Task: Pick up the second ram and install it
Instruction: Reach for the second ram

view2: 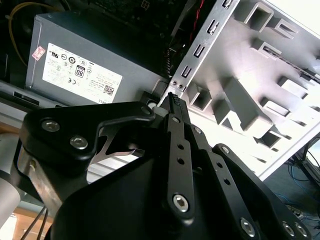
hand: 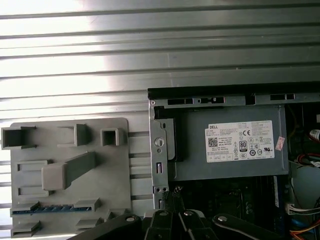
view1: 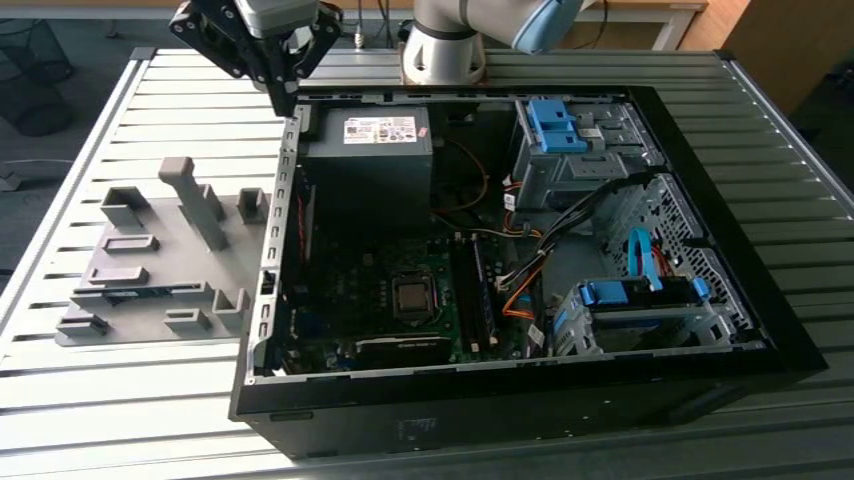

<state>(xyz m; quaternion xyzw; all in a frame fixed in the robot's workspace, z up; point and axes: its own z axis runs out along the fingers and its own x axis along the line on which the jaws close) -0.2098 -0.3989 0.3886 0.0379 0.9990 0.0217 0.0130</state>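
Desk (view1: 134, 400): ribbed metal, bearing an open computer case (view1: 534, 400).
Tool (view1: 286, 108): upper left of the exterior view; pinched closed, empty, near the case corner.

This was a robotics lab or workshop. A robot arm's base (view1: 445, 50) stood at the far edge of a ribbed aluminium table (view1: 107, 400), which carried an open computer case (view1: 534, 400) and, at the exterior view's left, a grey fixture plate (view1: 180, 245). A mesh bin (view1: 27, 50) stood on the floor beyond.
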